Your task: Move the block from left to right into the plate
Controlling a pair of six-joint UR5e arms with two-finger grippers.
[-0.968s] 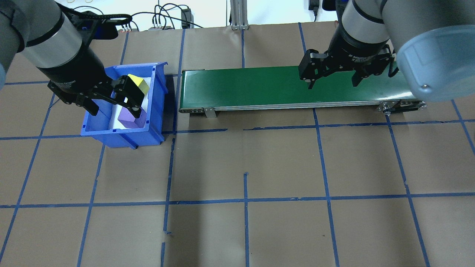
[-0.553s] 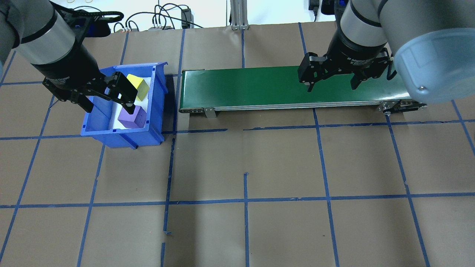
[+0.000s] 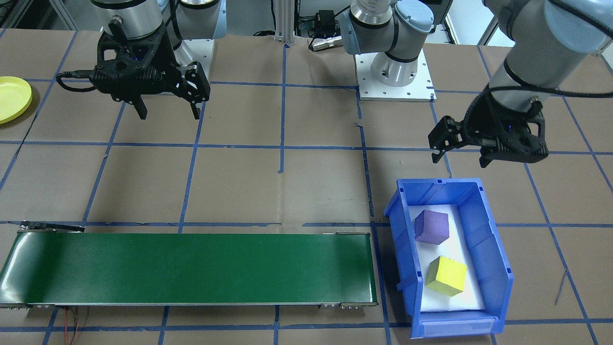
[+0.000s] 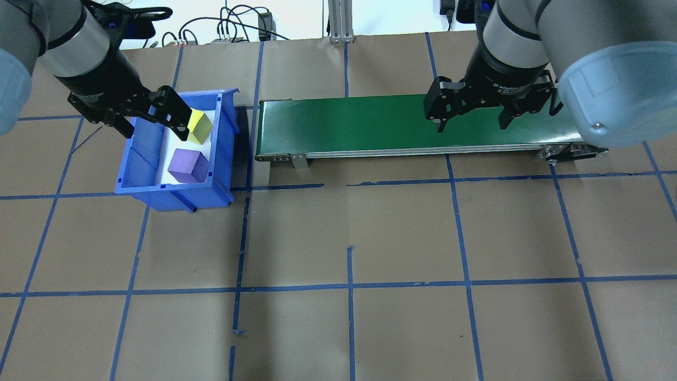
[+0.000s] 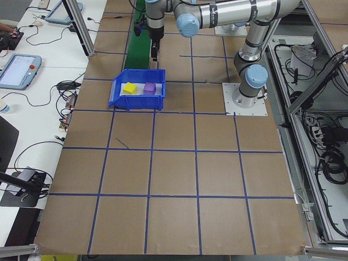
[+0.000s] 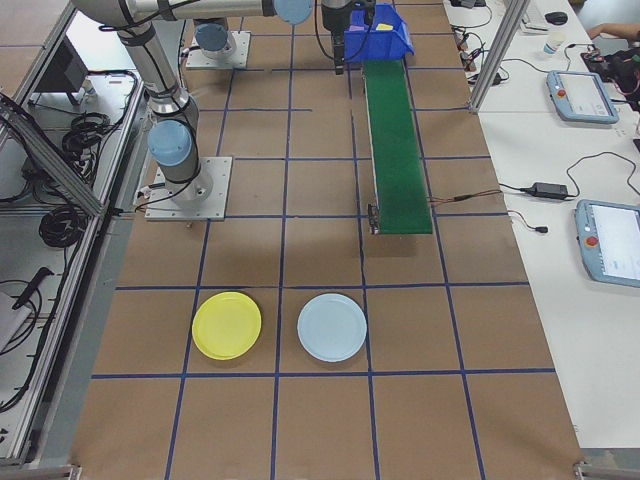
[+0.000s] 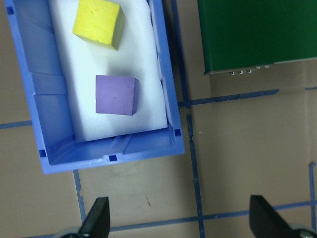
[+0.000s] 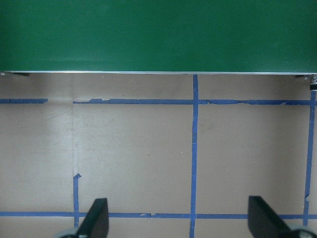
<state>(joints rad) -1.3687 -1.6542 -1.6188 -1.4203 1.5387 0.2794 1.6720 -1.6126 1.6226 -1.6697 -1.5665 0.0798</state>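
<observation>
Two foam blocks lie in the blue bin (image 3: 495,249): a yellow block (image 3: 448,274) (image 4: 199,127) (image 7: 97,23) and a purple block (image 3: 431,227) (image 4: 186,165) (image 7: 116,94). My left gripper (image 3: 459,158) (image 4: 153,126) (image 7: 179,220) hangs open and empty, raised above the bin's robot-side end. The right gripper (image 3: 168,113) (image 4: 472,123) (image 8: 178,220) is open and empty too, high over the table near the middle of the green conveyor belt (image 3: 187,268) (image 4: 370,124). The yellow plate (image 3: 12,98) (image 6: 226,325) lies on the table beyond the belt's right end.
A pale blue plate (image 6: 332,327) lies beside the yellow one. The conveyor belt (image 6: 395,140) carries nothing. Blue tape lines grid the brown paper table cover. Both arm bases stand on white mounts (image 3: 395,79) at the robot side.
My left gripper has come down a little and moved out toward the bin, still open and empty, uncovering the purple block. Both blocks stayed put. The right gripper barely moved.
</observation>
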